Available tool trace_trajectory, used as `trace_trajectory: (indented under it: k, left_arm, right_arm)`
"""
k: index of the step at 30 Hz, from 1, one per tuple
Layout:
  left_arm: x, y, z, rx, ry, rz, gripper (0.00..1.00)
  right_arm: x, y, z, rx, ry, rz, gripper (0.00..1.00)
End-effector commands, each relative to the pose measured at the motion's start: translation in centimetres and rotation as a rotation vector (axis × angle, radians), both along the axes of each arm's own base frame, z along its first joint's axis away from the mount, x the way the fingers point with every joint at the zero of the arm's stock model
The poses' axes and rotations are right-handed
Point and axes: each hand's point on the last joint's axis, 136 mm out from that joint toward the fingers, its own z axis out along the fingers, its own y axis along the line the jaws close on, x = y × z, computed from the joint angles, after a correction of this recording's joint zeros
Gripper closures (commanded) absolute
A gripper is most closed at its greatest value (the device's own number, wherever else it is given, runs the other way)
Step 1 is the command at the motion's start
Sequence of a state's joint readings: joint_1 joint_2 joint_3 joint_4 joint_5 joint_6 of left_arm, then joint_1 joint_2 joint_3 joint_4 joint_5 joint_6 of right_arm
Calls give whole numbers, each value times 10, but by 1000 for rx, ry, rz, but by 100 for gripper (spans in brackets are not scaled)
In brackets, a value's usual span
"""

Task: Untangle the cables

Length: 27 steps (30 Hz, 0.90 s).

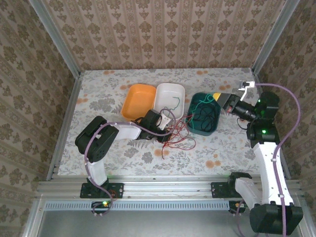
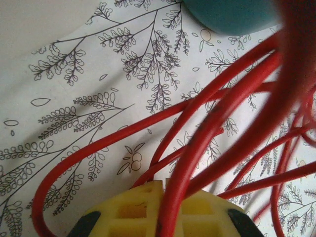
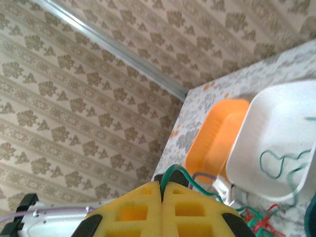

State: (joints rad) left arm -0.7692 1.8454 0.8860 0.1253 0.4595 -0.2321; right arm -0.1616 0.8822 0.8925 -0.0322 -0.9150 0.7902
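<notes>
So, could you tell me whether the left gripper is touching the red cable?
Touching. The left wrist view shows the left gripper shut on the red cable, which rises out of the seam between its yellow pads.

Thin red cables; thin green cable. Rectangular orange plastic tub, white plastic tub, teal plastic bin. White tablecloth has a grey-and-orange floral print. Beige damask-patterned walls.

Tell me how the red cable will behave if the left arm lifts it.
Likely floppy: the red cable lies in loose curving loops on the table, so it should sag from the left pincer gripping it. Probably light, being so thin. It may drag other strands along, since several red loops cross one another.
</notes>
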Motion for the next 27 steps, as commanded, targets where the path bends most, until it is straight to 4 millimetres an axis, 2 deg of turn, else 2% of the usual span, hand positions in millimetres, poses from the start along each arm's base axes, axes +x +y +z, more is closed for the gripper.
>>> trace_trajectory:
  k: [1, 4, 11, 15, 18, 20, 22, 27]
  left_arm:
    - [-49, 75, -83, 366, 185, 39, 100]
    - [-50, 76, -83, 367, 185, 39, 100]
    - [-51, 78, -83, 370, 168, 43, 100]
    - [-48, 96, -88, 446, 137, 107, 100]
    - [-48, 111, -90, 510, 113, 167, 100]
    - [-53, 117, -88, 540, 91, 181, 100]
    - [-59, 118, -84, 551, 62, 176, 100]
    - [-60, 119, -70, 518, -20, 208, 100]
  right_arm:
    - [-1, -16, 36, -52, -122, -100, 100]
    - [3, -23, 37, -50, -114, -139, 100]
    - [0, -22, 43, -61, -138, -133, 100]
    - [-5, -31, 58, -95, -177, -197, 100]
    - [-8, -27, 71, -96, -208, -174, 99]
    - [-12, -19, 74, -98, -221, -120, 99]
    - [-22, -1, 73, -113, -243, -33, 98]
    - [-56, 58, 48, -164, -221, 232, 98]
